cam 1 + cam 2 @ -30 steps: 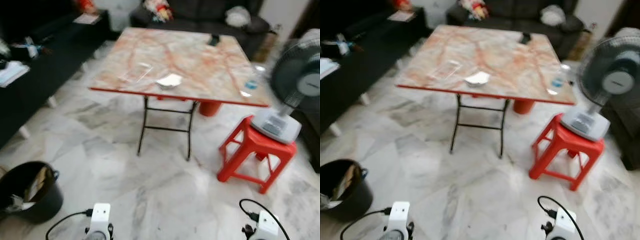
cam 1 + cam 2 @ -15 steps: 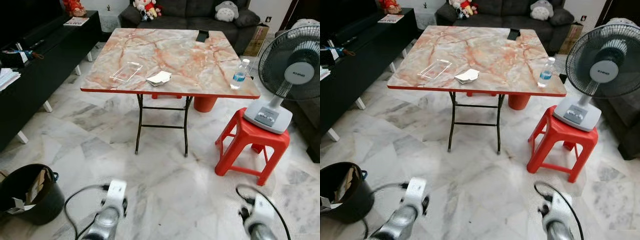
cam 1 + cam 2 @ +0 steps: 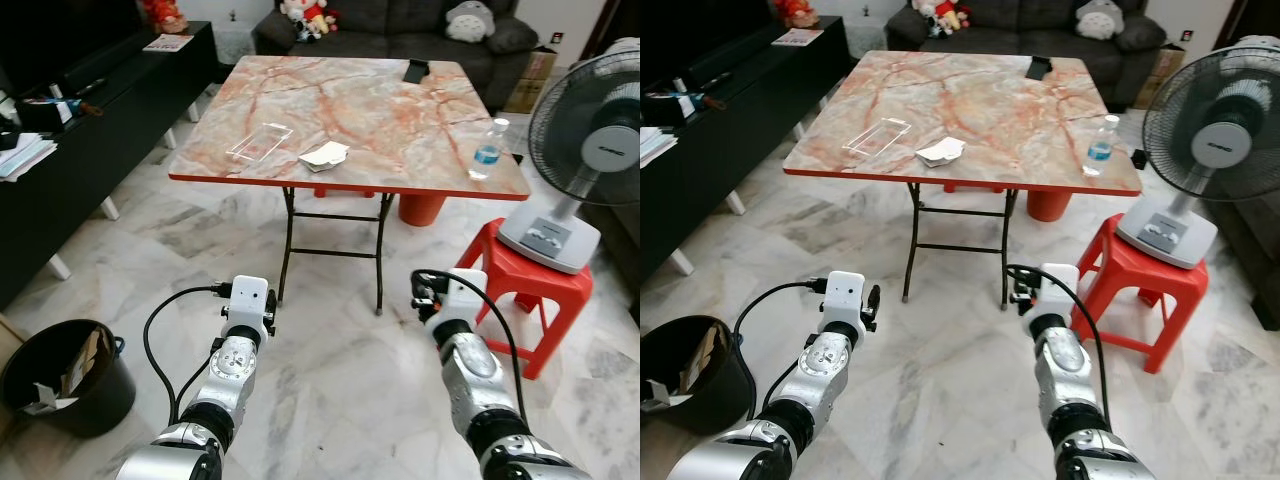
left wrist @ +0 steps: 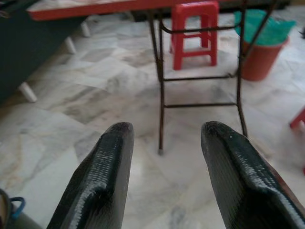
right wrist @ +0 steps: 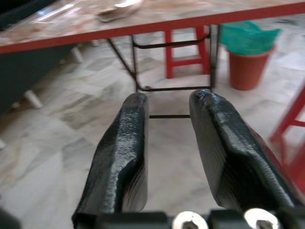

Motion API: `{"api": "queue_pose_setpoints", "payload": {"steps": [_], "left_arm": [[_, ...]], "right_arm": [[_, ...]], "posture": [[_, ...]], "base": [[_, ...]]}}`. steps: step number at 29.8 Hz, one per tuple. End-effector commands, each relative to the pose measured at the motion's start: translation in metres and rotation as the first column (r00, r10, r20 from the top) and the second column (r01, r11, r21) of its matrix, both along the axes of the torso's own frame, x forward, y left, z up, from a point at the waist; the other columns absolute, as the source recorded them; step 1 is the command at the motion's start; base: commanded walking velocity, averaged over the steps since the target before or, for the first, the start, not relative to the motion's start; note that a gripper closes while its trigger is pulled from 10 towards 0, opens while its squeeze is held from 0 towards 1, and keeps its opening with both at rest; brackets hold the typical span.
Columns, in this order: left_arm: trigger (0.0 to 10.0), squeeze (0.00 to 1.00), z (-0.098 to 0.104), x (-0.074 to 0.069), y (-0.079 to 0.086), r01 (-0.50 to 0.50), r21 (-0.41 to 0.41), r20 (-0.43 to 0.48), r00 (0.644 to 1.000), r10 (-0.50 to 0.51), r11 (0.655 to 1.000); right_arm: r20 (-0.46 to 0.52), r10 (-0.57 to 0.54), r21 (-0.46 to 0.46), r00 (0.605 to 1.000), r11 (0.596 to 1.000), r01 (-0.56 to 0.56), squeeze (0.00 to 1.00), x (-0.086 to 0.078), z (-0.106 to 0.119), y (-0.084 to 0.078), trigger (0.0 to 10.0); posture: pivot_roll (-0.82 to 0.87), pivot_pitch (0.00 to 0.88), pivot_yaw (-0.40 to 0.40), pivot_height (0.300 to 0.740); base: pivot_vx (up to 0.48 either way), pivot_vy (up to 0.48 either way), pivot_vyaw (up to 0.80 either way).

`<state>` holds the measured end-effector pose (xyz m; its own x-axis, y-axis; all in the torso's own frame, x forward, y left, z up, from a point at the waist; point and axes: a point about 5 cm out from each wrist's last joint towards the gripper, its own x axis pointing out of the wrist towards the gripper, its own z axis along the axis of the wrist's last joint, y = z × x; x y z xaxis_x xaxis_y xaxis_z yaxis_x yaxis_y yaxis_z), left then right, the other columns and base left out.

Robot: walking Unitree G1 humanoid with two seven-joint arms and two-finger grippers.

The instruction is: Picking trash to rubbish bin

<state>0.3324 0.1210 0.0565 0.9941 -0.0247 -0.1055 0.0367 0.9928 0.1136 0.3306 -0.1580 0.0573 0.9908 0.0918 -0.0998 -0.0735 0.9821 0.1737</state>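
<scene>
A crumpled white paper [image 3: 325, 154], a clear plastic tray [image 3: 259, 141] and a small water bottle [image 3: 485, 152] lie on the marbled folding table [image 3: 400, 130] ahead. The black rubbish bin [image 3: 60, 375], with scraps inside, stands on the floor at my lower left. Both arms are raised in front of me, well short of the table: the left arm [image 3: 235, 360] and the right arm [image 3: 468, 350]. My left gripper [image 4: 167, 130] is open with nothing between its fingers. My right gripper [image 5: 170, 98] is open with a narrower gap, also holding nothing.
A standing fan [image 3: 590, 150] rests on a red stool [image 3: 510, 300] to the right of the table. An orange bucket [image 3: 420, 208] sits under the table. A black cabinet [image 3: 80, 110] runs along the left and a dark sofa [image 3: 400, 25] stands behind.
Both arms have risen from the bottom edge into full view, pointing towards the table. The camera has shifted slightly. The things on the table have not moved.
</scene>
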Motion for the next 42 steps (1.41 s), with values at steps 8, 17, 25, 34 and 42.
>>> {"api": "queue_pose_setpoints", "payload": {"steps": [8,17,25,34,42], "left_arm": [[10.0,0.0,0.012,0.006,0.003,-0.025,0.015,0.064,0.998,0.024,1.0],[10.0,0.0,0.028,0.015,0.003,-0.027,0.002,0.136,0.99,0.027,1.0],[10.0,0.0,0.042,0.022,0.0,-0.022,-0.008,0.178,0.984,0.023,1.0],[10.0,0.0,0.04,0.022,0.003,-0.035,-0.01,0.171,0.985,0.036,0.999],[10.0,0.0,0.041,0.022,0.001,-0.031,-0.011,0.169,0.985,0.033,0.999]], "right_arm": [[0.098,0.045,0.046,0.994,0.998,-0.05,0.0,0.012,0.024,0.012,10.0],[0.154,0.062,0.004,0.986,0.998,-0.063,0.0,0.017,0.037,0.013,10.0],[0.196,0.034,0.048,0.98,0.998,-0.044,1.0,0.023,0.05,0.01,10.0],[0.182,0.051,0.006,0.982,0.999,-0.053,1.0,0.024,0.052,0.013,10.0],[0.188,0.067,-0.009,0.98,0.998,-0.067,1.0,0.025,0.055,0.018,10.0]], "posture": [[-0.16,0.0,-0.029,0.74],[-0.16,0.0,-0.021,0.74],[-0.15,0.0,-0.03,0.74],[-0.15,0.0,-0.031,0.74],[-0.15,0.0,-0.036,0.74]], "base": [[0.229,0.0,0.3],[0.321,0.0,0.0],[0.322,0.0,0.0],[0.301,0.0,0.0],[0.298,0.0,0.0]]}}
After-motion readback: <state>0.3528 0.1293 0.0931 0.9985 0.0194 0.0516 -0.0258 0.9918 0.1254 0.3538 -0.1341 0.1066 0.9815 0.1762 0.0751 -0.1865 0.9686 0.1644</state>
